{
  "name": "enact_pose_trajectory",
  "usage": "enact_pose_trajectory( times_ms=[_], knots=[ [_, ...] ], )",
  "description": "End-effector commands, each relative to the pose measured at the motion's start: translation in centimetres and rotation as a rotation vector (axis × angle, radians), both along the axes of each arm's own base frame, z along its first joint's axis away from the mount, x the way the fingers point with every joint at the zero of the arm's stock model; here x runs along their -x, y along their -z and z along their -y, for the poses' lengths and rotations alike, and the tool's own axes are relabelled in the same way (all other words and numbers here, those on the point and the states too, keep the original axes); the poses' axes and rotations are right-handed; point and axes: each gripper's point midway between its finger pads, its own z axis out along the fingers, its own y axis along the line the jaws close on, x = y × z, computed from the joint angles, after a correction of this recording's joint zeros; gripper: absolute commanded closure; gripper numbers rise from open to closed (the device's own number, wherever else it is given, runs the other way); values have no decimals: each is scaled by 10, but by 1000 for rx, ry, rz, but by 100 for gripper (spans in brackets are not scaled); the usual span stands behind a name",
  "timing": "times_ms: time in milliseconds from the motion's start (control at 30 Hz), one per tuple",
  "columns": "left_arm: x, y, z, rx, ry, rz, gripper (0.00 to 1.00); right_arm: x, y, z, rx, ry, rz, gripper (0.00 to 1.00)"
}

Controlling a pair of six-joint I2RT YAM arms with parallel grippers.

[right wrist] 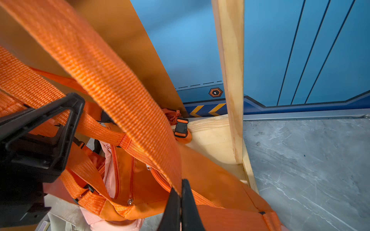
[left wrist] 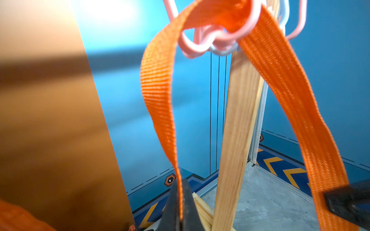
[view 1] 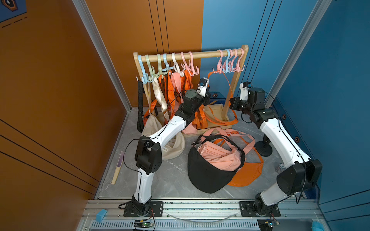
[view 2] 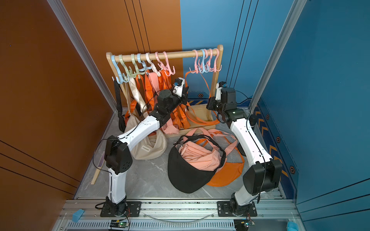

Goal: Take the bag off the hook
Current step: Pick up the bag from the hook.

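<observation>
Left wrist view: left gripper (left wrist: 181,188) jaws are pinching the strap (left wrist: 158,90), which is looping over a pink hook (left wrist: 222,42), upper centre. Right wrist view: right gripper (right wrist: 181,188) jaws are pinching its other run; the bag (right wrist: 210,180) is resting on the rack base (right wrist: 210,136), centre. Next, likely: lifting the loop off the hook. In a top view, 1 black bag (view 1: 208,176) is holding 1 pink bag (view 1: 218,155).

A robotics lab test cell: aluminium frame posts (view 1: 103,54), an orange wall panel (view 1: 50,80) and a blue wall panel (view 1: 340,80), and robot arms (view 1: 172,128) bolted to a base rail (view 1: 200,207).
</observation>
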Motion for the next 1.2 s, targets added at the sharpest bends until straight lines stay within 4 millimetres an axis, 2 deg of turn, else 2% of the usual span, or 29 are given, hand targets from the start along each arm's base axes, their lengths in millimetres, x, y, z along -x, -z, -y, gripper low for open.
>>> enact_pose_trajectory(
  times_ms=[0, 267, 533, 867, 967, 1167],
  knots=[
    [23, -60, -9, 66, 26, 79, 100, 11, -39, 2, -35, -10, 61, 100],
    [46, -92, -13, 67, 36, 105, 100, 22, -74, 2, -61, -23, 119, 100],
    [88, -127, -19, 48, 42, 161, 100, 51, -106, 3, -89, -35, 181, 100],
    [150, -147, -28, 17, 52, 197, 100, 107, -142, 3, -101, -65, 258, 100],
    [170, -147, -31, -5, 43, 210, 100, 127, -149, 2, -98, -82, 280, 100],
    [218, -141, -36, -73, 24, 247, 100, 174, -161, -15, -84, -200, 358, 100]
  ],
)
